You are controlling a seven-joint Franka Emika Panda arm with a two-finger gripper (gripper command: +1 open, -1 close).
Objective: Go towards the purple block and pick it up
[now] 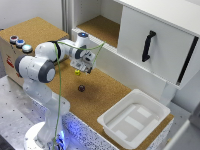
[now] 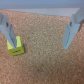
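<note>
Hovered over cork tabletop [image 1: 105, 92] with jaws spread wide, holding nothing; small yellow block [image 2: 15, 45] beside one finger [image 2: 8, 31], purple block [image 1: 81, 88] well apart.

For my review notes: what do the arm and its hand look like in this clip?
The arm is glossy white with rounded segments and dark grey joint caps. A thin green cable hangs along it. Its base glows blue. The hand is white and dark; in the wrist view its two fingers are slim, grey-blue and tapered.
</note>
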